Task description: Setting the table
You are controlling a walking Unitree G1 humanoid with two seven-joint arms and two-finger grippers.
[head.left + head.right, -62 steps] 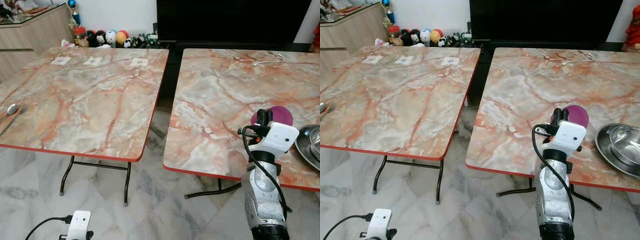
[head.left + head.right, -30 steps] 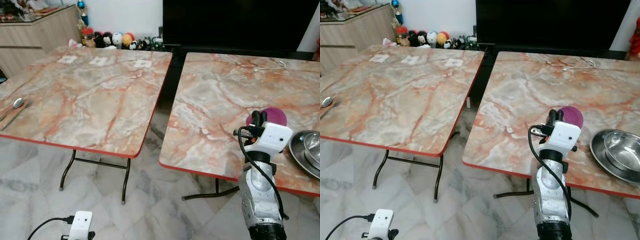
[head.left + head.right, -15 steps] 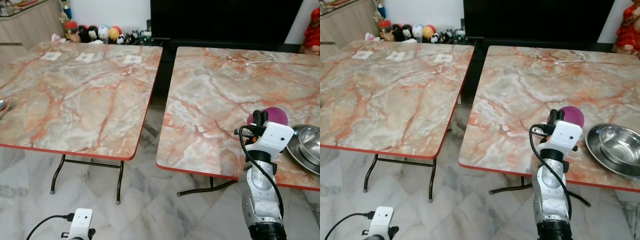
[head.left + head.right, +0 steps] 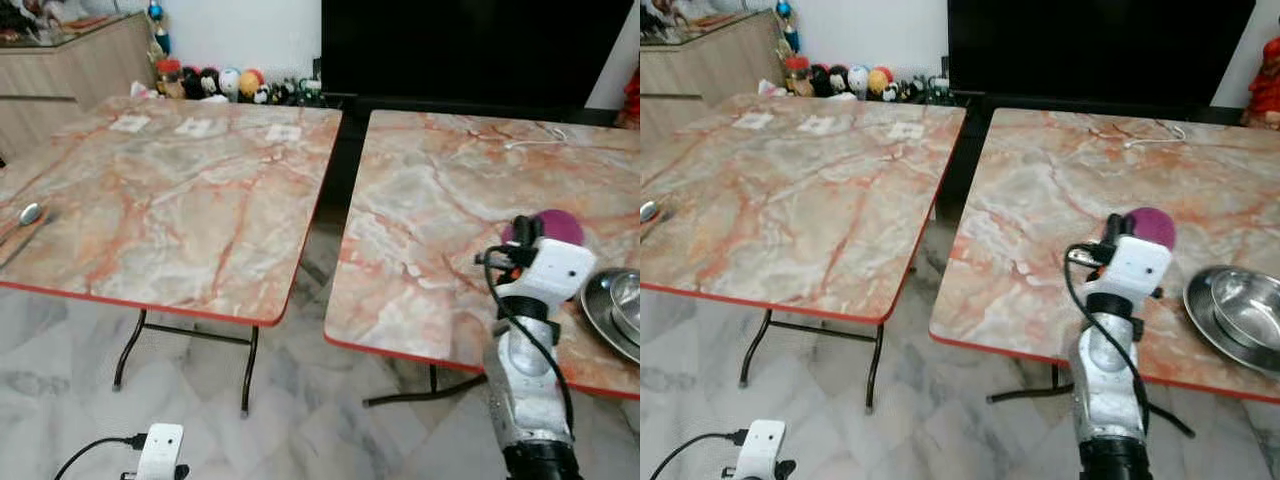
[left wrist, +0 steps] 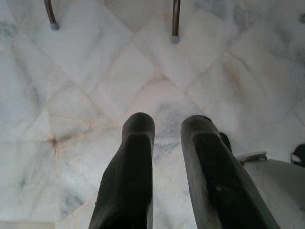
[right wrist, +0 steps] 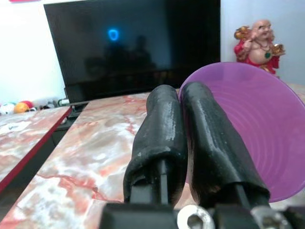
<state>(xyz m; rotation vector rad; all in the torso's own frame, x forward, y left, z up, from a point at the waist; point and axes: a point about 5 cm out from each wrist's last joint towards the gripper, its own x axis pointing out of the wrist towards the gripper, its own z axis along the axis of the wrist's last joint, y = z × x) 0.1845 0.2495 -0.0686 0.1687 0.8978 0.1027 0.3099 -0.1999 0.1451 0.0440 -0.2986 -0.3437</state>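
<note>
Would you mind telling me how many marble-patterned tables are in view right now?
2. The left table stands ahead on the robot's left with a spoon near its left edge; the right table stands beside it across a narrow gap, bearing the steel dishes. Others may lie outside the frame.

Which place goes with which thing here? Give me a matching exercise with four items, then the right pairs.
Things:
1. purple bowl
2. spoon
3. steel bowl
4. white cable

Places:
A. far side of the right table
B. near left edge of the left table
C. pinched at its rim by the fingers of the right gripper
D. on a steel plate at the right table's near right

Pairs: 1-C, 2-B, 3-D, 4-A
</note>
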